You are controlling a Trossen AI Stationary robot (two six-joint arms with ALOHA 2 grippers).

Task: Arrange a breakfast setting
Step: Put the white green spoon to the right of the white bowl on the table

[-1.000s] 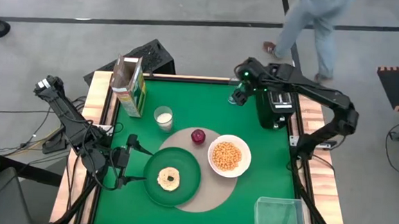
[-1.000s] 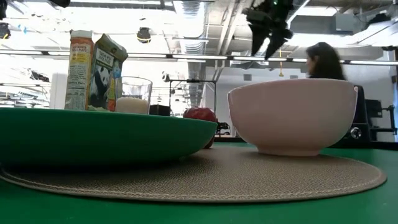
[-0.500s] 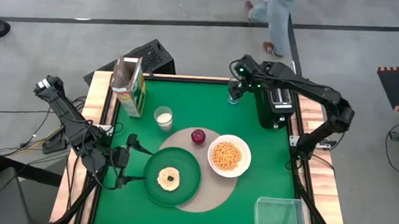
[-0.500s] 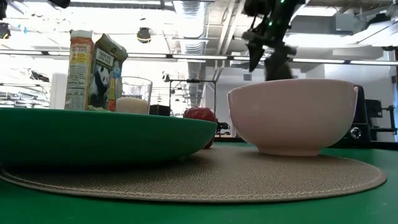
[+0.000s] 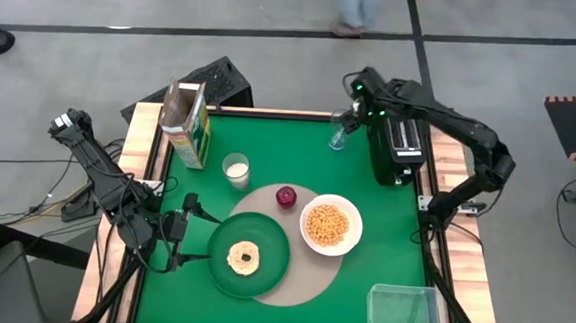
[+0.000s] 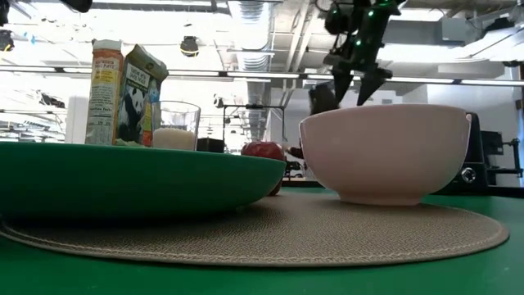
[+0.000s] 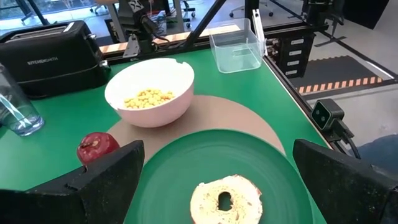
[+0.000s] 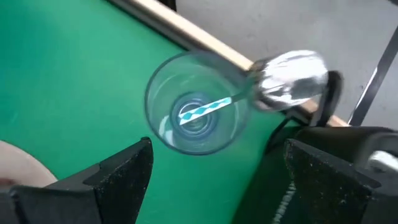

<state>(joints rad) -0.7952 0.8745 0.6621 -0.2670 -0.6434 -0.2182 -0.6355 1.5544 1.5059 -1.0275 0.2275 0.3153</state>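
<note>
Breakfast setting on the green-topped table (image 5: 384, 238). A round beige woven placemat (image 5: 306, 273) lies toward the near edge, slightly right of centre, carrying a dark green round plate (image 5: 266, 275) with a small pale bagel (image 5: 243, 257) on it, a white bowl (image 5: 331, 225) of yellow cereal on its right part, and a small red apple (image 5: 286, 196) at its far rim. A glass of milk (image 5: 235, 169) stands just beyond the placemat's far-left rim; a green-yellow cereal box (image 5: 186, 123), top open, stands upright near the far-left corner. A clear tumbler (image 8: 196, 112) holding a metal spoon (image 8: 292, 78) with a blue-and-white handle stands by the far edge, beside a black toaster (image 5: 397, 148). A clear plastic tub (image 5: 402, 311) sits in the near-right corner. The right gripper (image 5: 349, 117), jaws spread wide and empty, hangs over the tumbler. The left gripper (image 5: 191, 233), likewise spread and empty, hovers above the table by the plate's left rim
</note>
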